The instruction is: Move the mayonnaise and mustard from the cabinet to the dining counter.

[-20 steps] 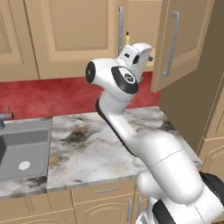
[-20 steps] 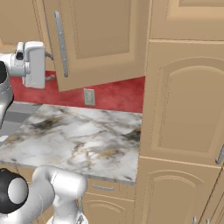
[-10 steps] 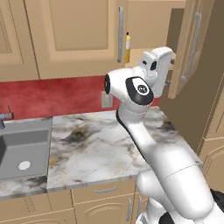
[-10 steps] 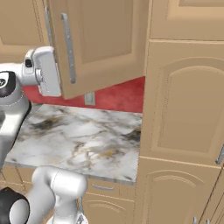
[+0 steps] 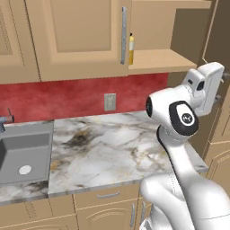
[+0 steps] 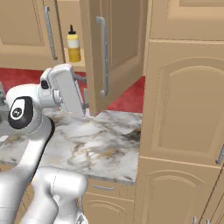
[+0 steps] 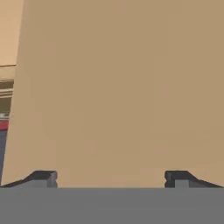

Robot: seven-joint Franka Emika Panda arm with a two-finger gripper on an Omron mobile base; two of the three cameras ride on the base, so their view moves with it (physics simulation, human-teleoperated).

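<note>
Standing upright on the lower shelf of the light tan wooden wall cabinet [image 5: 170,58], the yellow squeeze bottle of mustard [image 6: 73,44] with its black pointed nozzle cap is sitting close to the shelf's front edge, just beside the long vertical silver bar handle [image 5: 124,35] of the neighbouring closed door. In the left base view the same bottle [image 5: 131,49] is peeking out as a thin yellow strip right next to that handle. The cabinet's own panelled door [image 6: 114,52] is hanging swung wide open, its silver handle facing the room, and the shelf around the bottle is showing bare tan wood.

The two-finger pincer [image 7: 111,177] is staying spread wide, its dark fingertips [image 7: 43,178] sitting far apart in the hand view and gripping nothing; a flat tan wooden panel is facing it at close range. The white arm's hand [image 6: 65,89] is hovering just beside the open door's lower edge, below the shelf and to the right of the mustard.

Underneath, a white-grey marble tabletop [image 5: 112,152] with brown and dark veins is running along a red backsplash [image 5: 67,96] carrying a pale wall socket [image 5: 109,102], with a grey sink [image 5: 22,152] set into its left end. A tall tan cupboard [image 6: 183,109] is rising to the right.
</note>
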